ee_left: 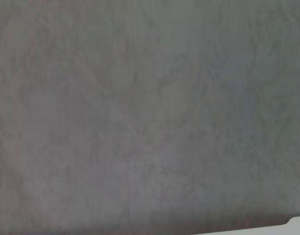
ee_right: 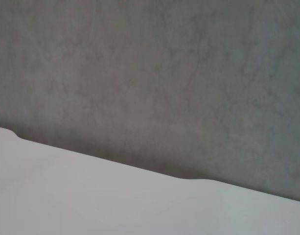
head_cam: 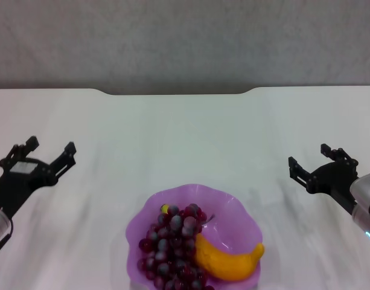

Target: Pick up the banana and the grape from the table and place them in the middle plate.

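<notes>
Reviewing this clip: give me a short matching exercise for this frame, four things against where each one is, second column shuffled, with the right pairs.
Things:
1. banana
2. grape
3. left gripper
4. right gripper

Places:
A. open over the table, on the robot's right
B. in the middle plate, on its left part
C. open over the table, on the robot's left
D. in the middle plate, on its right part

Pairs: 1-D, 2-B, 3-C, 4-A

Soft even light, faint shadows on table (head_cam: 185,139), slight blur throughout.
</notes>
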